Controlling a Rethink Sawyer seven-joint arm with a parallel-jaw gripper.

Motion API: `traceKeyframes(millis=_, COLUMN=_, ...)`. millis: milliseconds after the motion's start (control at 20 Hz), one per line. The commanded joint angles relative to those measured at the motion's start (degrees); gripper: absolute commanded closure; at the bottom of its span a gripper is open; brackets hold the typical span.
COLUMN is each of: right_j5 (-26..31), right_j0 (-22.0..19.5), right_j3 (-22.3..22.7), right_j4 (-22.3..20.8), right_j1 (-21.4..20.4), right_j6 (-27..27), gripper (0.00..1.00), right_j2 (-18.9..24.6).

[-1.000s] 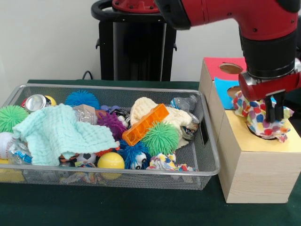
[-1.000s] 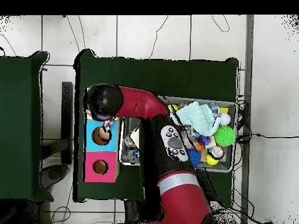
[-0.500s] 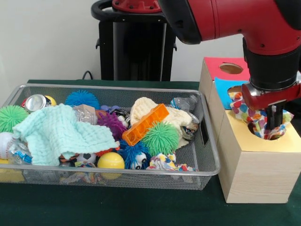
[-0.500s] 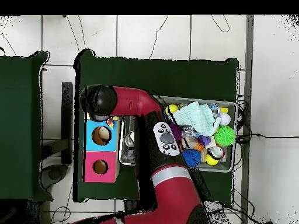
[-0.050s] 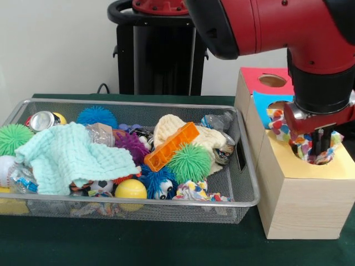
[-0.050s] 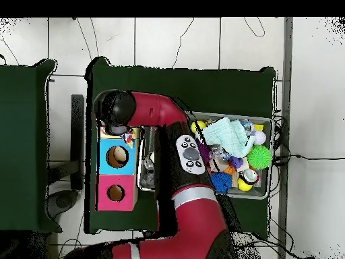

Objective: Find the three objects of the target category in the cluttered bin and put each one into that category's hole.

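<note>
A white cloth with coloured spots [image 5: 281,125] is bunched in the round hole of the yellow section [image 5: 284,164] of the wooden box. My gripper [image 5: 320,148] stands straight down in that hole, shut on the spotted cloth, its tips sunk among the folds. Cloth edges stick out to the left and right of the fingers. From overhead the arm's wrist [image 6: 115,112] covers the yellow section, the hole and the cloth. A mint towel [image 5: 71,155], a cream knitted cloth [image 5: 169,127] and another spotted cloth [image 5: 194,192] lie in the wire bin [image 5: 166,211].
The bin also holds spiky balls [image 5: 189,162], an orange block [image 5: 171,145], a crushed can [image 5: 42,119], a yellow ball [image 5: 131,189] and plastic bottles. The box's blue hole [image 6: 116,156] and red hole [image 6: 116,193] lie uncovered. The arm spans over the bin's end by the box.
The gripper has gone down with the spotted cloth from above the yellow hole into it. Part of the cloth has sunk in and less of it spills over the box top.
</note>
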Motion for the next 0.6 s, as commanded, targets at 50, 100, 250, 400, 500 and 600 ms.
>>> traceKeyframes(millis=50, right_j5=5.1, right_j0=0.8, right_j3=-5.1, right_j4=-5.5, right_j1=6.7, right_j6=7.1, gripper=1.0, right_j2=-5.3)
traceKeyframes(millis=100, right_j5=4.6, right_j0=0.9, right_j3=-5.0, right_j4=-5.7, right_j1=6.5, right_j6=7.1, gripper=1.0, right_j2=-5.8)
traceKeyframes(millis=250, right_j5=2.8, right_j0=2.2, right_j3=-5.5, right_j4=-7.2, right_j1=5.4, right_j6=8.1, gripper=1.0, right_j2=-8.5)
traceKeyframes(millis=400, right_j5=1.3, right_j0=3.6, right_j3=-4.2, right_j4=-8.5, right_j1=2.8, right_j6=9.1, gripper=1.0, right_j2=-11.0)
traceKeyframes(millis=500, right_j5=1.7, right_j0=4.4, right_j3=-3.7, right_j4=-8.6, right_j1=2.0, right_j6=9.6, gripper=1.0, right_j2=-12.1)
traceKeyframes(millis=600, right_j5=2.6, right_j0=4.8, right_j3=-4.0, right_j4=-8.2, right_j1=1.8, right_j6=9.8, gripper=1.0, right_j2=-12.5)
